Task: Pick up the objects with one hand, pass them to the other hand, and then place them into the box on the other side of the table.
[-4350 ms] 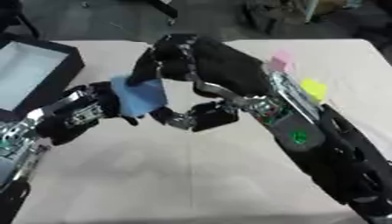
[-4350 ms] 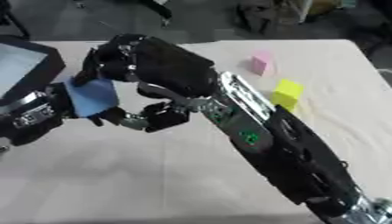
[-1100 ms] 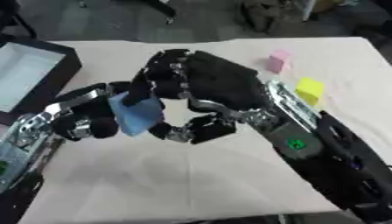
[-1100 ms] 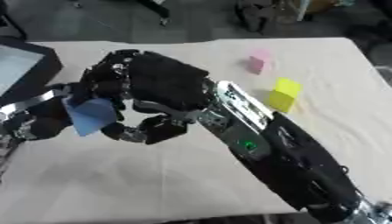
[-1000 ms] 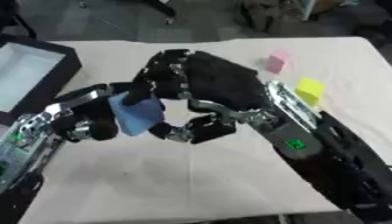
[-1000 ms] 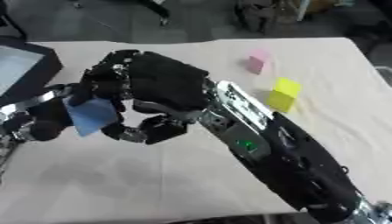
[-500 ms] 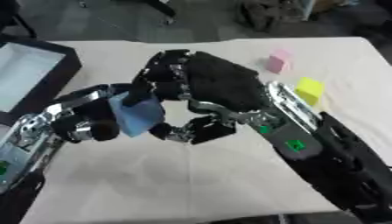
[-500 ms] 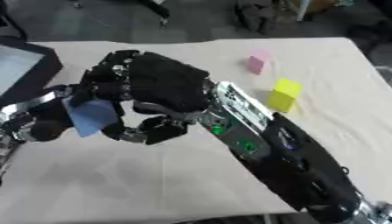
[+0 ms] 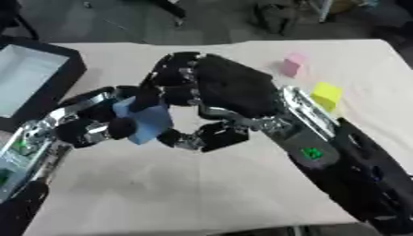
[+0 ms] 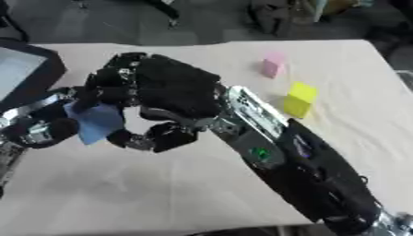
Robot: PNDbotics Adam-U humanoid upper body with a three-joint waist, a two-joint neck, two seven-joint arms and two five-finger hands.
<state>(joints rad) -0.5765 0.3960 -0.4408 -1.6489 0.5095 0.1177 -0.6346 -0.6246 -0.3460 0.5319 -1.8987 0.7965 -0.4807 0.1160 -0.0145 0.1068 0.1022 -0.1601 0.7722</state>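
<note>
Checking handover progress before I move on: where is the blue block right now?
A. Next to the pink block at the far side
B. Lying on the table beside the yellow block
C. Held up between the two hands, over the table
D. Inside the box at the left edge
C: the blue block sits in the curled fingers of the left hand, with the right hand closed in around it from above, clear of the table.
</note>
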